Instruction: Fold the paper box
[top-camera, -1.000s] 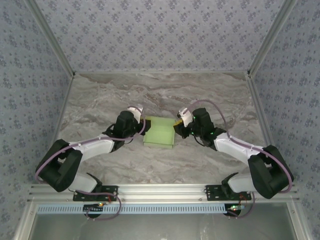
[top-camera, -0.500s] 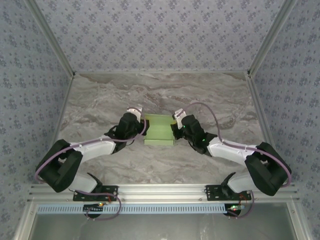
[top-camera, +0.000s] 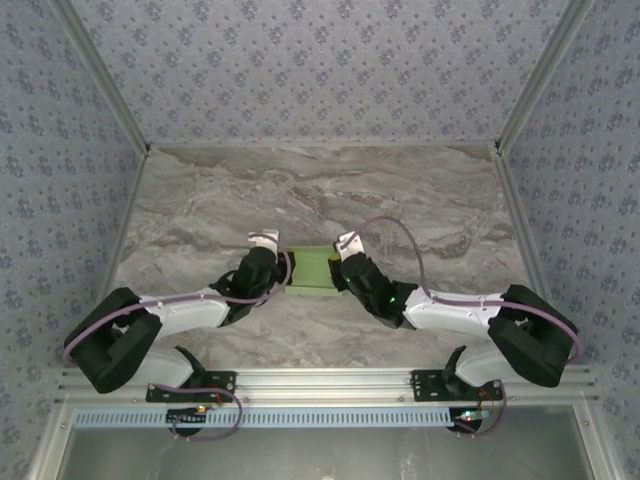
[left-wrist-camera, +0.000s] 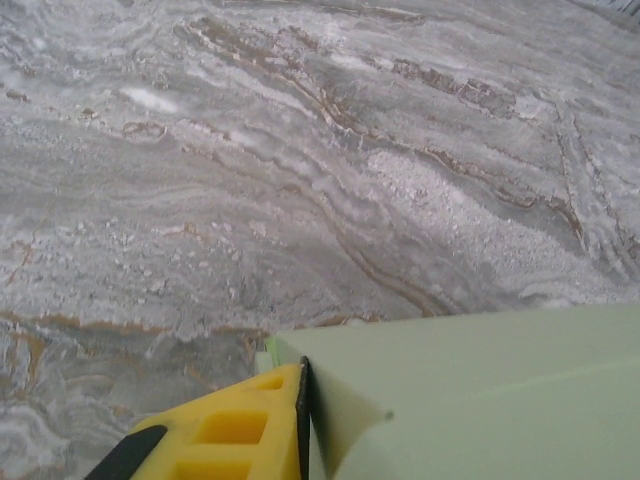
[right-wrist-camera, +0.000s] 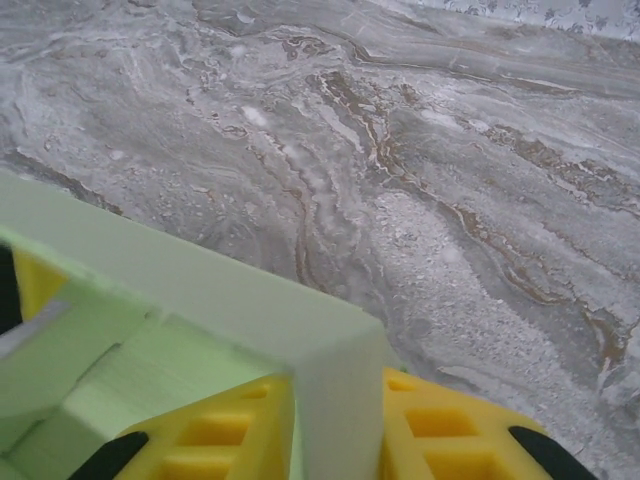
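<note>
Right gripper (right-wrist-camera: 335, 425) pinching paper box (right-wrist-camera: 200, 300) end wall; left gripper (top-camera: 281, 266) closure untellable, finger (left-wrist-camera: 230, 435) touching opposite end. Box narrowing since earlier, so sides probably rising.

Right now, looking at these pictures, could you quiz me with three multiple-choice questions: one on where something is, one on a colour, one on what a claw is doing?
1. Where on the table is the box?
A) in a back corner
B) between the left gripper and the right gripper
C) at the near edge

2. What colour are the right gripper's fingers?
A) red
B) yellow
C) blue

3. What is the right gripper doing?
A) hanging open in the air
B) lying on its side
C) pinching a wall of the box

Answers:
1 B: the top view shows a gripper at each end of the box.
2 B: the right wrist view shows yellow fingers.
3 C: one finger sits against each side of the green wall.
</note>
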